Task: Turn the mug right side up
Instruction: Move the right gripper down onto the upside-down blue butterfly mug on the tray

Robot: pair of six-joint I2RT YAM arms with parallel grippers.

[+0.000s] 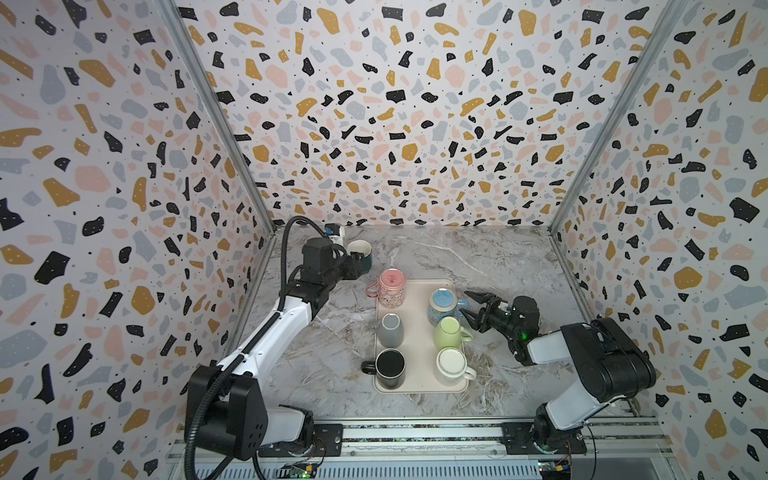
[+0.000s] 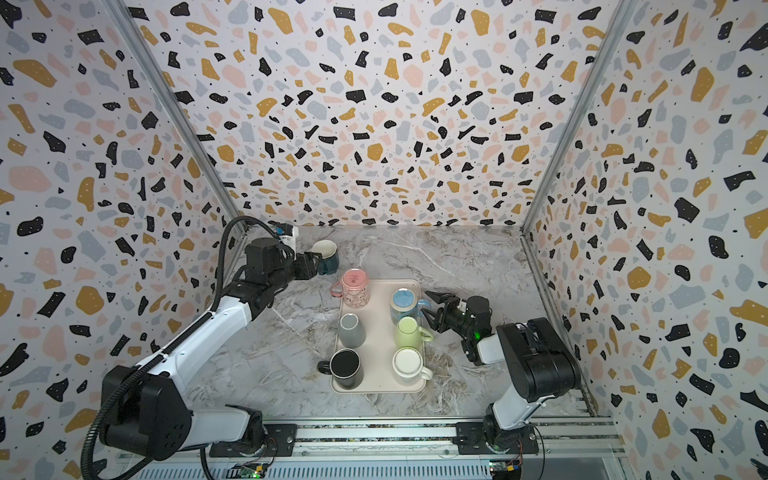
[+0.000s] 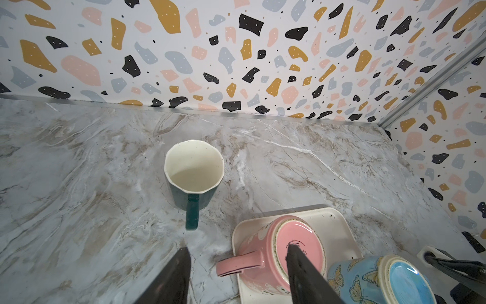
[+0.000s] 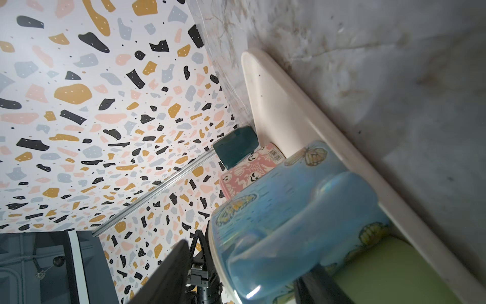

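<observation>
A blue butterfly mug (image 1: 444, 305) (image 2: 405, 305) (image 4: 289, 210) stands bottom up at the tray's far right corner. Its handle points right. My right gripper (image 1: 466, 302) (image 2: 427, 302) (image 4: 242, 263) is open, and its fingers straddle that handle. One finger is still apart from the handle. A dark teal mug (image 1: 360, 251) (image 2: 326, 253) (image 3: 194, 168) with a cream inside stands upright on the marble at the back left. My left gripper (image 1: 360, 266) (image 2: 316, 264) (image 3: 236, 247) is open well above the table in front of the teal mug and holds nothing.
The cream tray (image 1: 419, 332) (image 2: 380, 332) also carries a pink mug (image 1: 392, 286) (image 3: 289, 250), a grey one (image 1: 390, 330), a black one (image 1: 390, 368), a green one (image 1: 449, 332) and a white one (image 1: 451, 365), bottoms up. Patterned walls close in three sides.
</observation>
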